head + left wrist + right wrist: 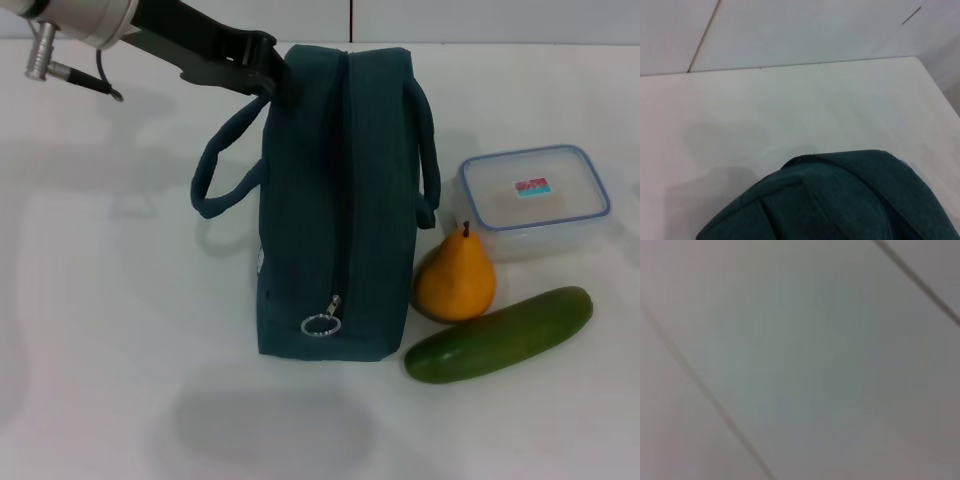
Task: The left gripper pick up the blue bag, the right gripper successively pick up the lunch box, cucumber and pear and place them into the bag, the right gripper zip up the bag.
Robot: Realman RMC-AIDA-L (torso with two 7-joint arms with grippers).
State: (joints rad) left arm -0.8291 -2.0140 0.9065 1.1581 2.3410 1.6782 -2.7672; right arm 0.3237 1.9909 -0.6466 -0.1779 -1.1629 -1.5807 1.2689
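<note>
Head view first: the blue bag [335,200] stands on the white table [110,330], long side running away from the robot, its zipper open along the top with the metal ring pull [321,325] lying at the near end. One loop handle [222,170] flops out toward the robot's left, the other handle [425,150] hangs down the opposite side. The left gripper [268,68] reaches in from the upper left and sits right at the bag's far top corner, touching or very nearly touching the fabric; its fingertips are lost against the dark cloth, so whether it is closed on the bag I cannot tell. On the robot's right of the bag the pear [456,277] stands upright, stem up, just beside the bag's wall. The cucumber [499,335] lies in front of the pear, angled, one end close to the bag's near corner. The lunch box [533,200] sits behind the pear with its blue-rimmed lid on and a small label on top. Left wrist view now: the bag's rounded end [840,200] fills the lower part, seams showing, with bare tabletop beyond it and the wall behind. Right wrist view shows only a pale surface crossed by dark lines; the right gripper is nowhere in sight.
</note>
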